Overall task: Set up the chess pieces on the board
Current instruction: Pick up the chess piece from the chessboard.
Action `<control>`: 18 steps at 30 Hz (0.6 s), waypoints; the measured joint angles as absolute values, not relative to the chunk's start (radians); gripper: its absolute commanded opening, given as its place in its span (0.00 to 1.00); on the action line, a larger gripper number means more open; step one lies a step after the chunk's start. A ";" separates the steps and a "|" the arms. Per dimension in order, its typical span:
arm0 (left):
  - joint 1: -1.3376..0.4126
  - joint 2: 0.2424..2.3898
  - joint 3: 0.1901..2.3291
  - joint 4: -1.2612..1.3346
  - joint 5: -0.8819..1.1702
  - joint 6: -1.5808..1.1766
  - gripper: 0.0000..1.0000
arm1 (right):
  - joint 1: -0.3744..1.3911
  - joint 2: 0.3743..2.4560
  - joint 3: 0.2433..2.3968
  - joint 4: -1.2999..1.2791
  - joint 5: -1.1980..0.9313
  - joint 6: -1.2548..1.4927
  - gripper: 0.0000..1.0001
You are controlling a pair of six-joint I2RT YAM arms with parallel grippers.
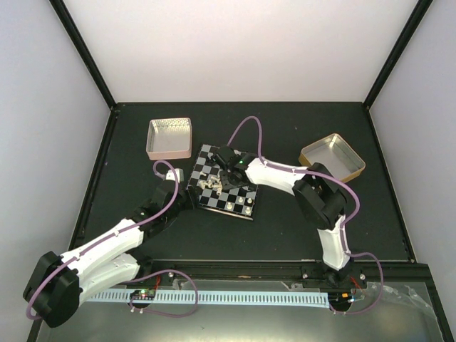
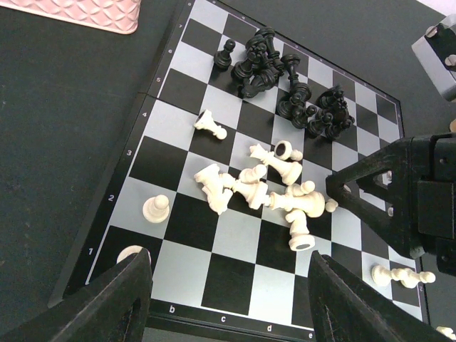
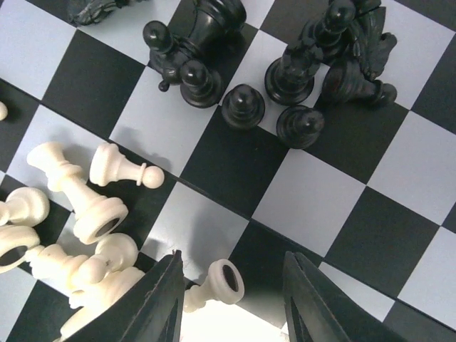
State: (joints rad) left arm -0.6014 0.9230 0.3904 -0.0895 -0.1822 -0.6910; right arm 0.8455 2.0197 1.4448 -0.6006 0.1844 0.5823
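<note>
The board lies at the table's middle. A heap of fallen cream-white pieces covers its centre and a cluster of black pieces its far side. One white pawn stands upright and another is half hidden behind my left finger. My left gripper is open and empty at the board's near edge. My right gripper is open low over the board, with a fallen white pawn lying between its fingers, not gripped. Black pieces stand ahead of it.
A pink square tin sits behind and left of the board and shows in the left wrist view. A gold square tin sits at the right. Several white pieces stand near the board's right corner. The right gripper's black body hangs over the board.
</note>
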 measured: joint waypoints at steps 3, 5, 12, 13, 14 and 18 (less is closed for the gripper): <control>-0.601 0.923 0.390 -0.089 -0.182 -0.691 0.62 | 0.846 2.032 1.462 -0.616 0.191 0.577 0.39; -0.601 0.923 0.390 -0.089 -0.182 -0.691 0.61 | 0.846 2.042 1.470 -0.622 0.196 0.570 0.38; -0.601 0.923 0.390 -0.089 -0.182 -0.691 0.61 | 0.846 2.050 1.467 -0.642 0.197 0.528 0.39; -0.601 0.923 0.390 -0.089 -0.182 -0.691 0.62 | 0.846 2.050 1.467 -0.644 0.197 0.524 0.39; -0.601 0.923 0.390 -0.089 -0.182 -0.691 0.61 | 0.846 2.050 1.464 -0.644 0.197 0.520 0.38; -0.601 0.923 0.390 -0.089 -0.182 -0.691 0.61 | 0.846 2.041 1.445 -0.625 0.196 0.505 0.31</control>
